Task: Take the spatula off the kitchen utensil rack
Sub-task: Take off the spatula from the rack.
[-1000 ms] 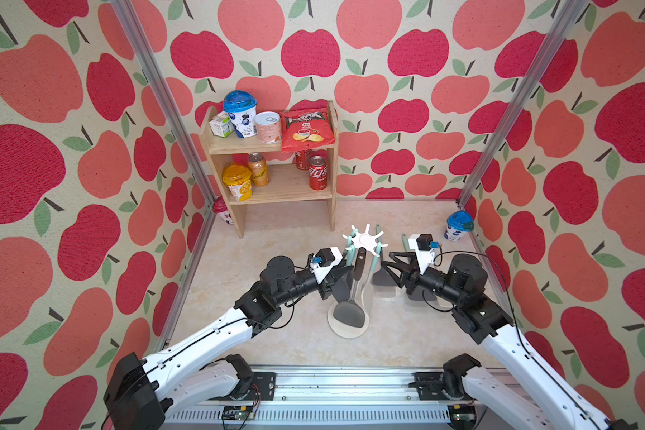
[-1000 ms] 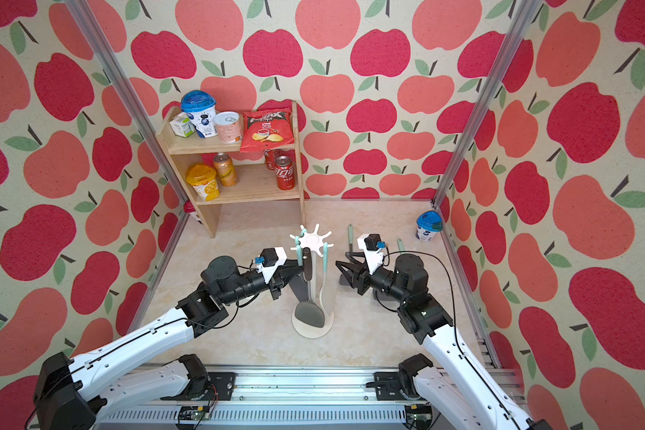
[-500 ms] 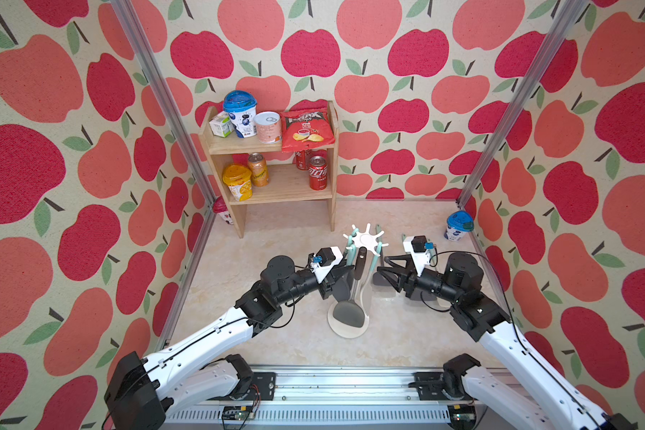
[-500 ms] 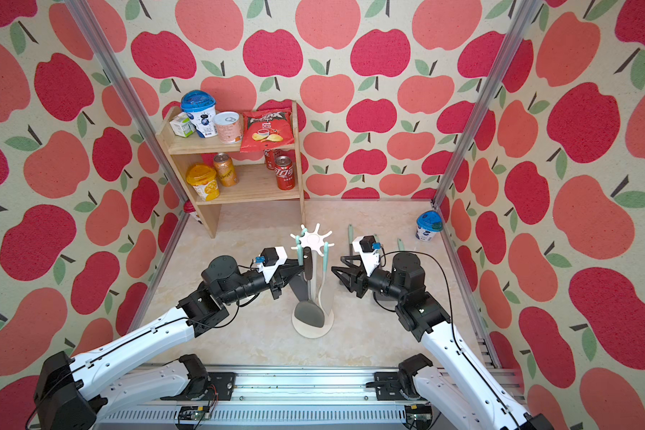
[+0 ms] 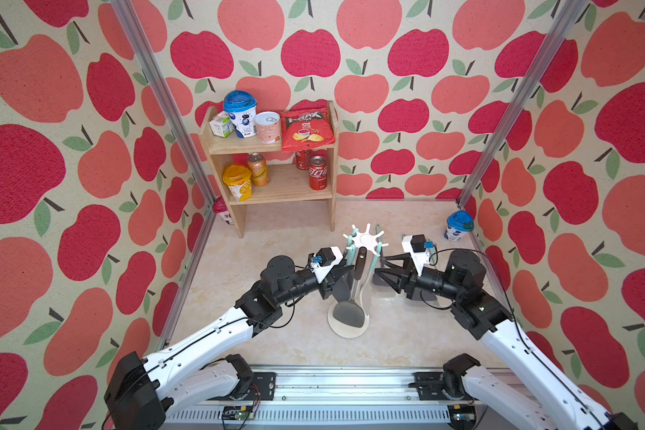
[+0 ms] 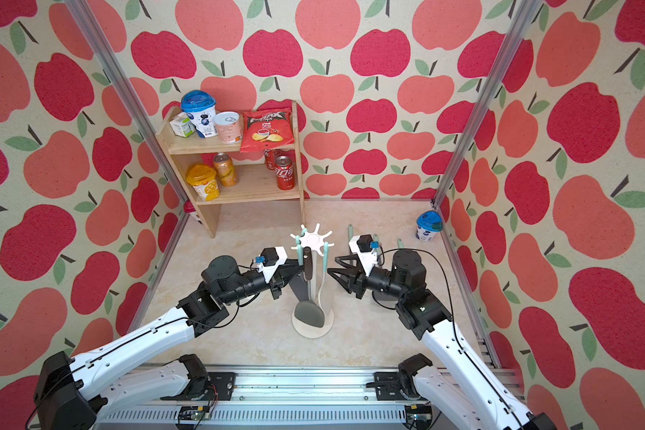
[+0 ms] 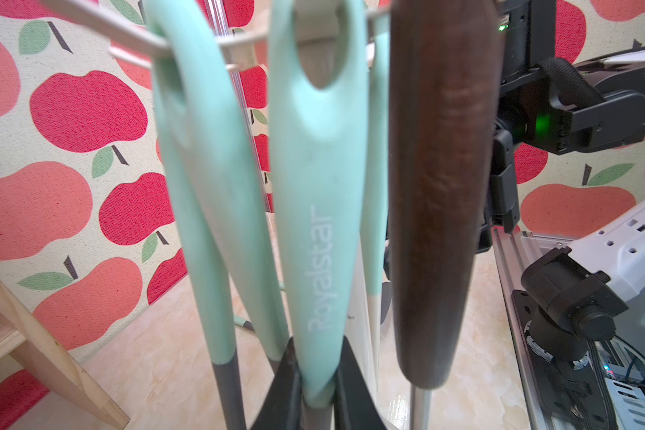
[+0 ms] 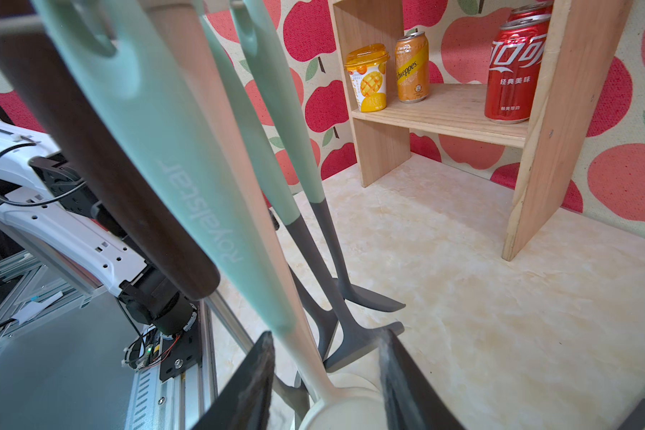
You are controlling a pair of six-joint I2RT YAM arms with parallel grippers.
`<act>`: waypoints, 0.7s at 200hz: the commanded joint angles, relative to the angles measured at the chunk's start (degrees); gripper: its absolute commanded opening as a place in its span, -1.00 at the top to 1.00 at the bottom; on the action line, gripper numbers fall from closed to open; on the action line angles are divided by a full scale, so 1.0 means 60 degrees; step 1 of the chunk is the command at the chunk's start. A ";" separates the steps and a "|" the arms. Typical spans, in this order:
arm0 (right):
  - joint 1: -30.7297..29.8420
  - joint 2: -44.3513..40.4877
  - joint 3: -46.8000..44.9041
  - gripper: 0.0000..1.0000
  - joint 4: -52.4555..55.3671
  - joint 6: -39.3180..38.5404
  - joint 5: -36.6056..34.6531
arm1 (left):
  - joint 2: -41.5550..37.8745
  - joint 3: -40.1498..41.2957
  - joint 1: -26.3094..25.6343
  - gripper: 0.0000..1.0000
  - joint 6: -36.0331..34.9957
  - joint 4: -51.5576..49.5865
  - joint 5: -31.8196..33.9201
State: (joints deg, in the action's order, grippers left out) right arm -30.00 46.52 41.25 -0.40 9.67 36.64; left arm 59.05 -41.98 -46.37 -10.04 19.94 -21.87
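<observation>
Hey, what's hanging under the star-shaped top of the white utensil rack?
Under the rack's top disc hang several mint-handled utensils and one dark wooden-handled utensil. Overlapping handles hide the exact count.

The kitchen utensil rack (image 5: pixel 366 240) is white. The spatula (image 7: pixel 319 186) has a mint green handle and, I think, a dark grey head. One tool (image 7: pixel 436 186) has a dark brown handle. The walls (image 5: pixel 53 149) show red and pink apples with green leaves.
</observation>
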 commanded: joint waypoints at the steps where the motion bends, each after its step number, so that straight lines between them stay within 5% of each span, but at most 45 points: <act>1: -0.0081 -0.0054 0.0348 0.05 0.0049 0.0010 0.0418 | 0.0294 0.0206 0.0029 1.00 -0.0071 -0.1277 0.0039; 140: -0.0346 0.0823 0.1038 0.07 -0.0101 -0.0235 0.0763 | 0.0310 0.0228 0.0049 1.00 -0.0095 -0.1288 0.0061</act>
State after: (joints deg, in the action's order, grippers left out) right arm -31.18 50.85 45.04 -0.40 9.58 39.64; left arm 59.05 -41.95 -46.37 -10.04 19.94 -21.87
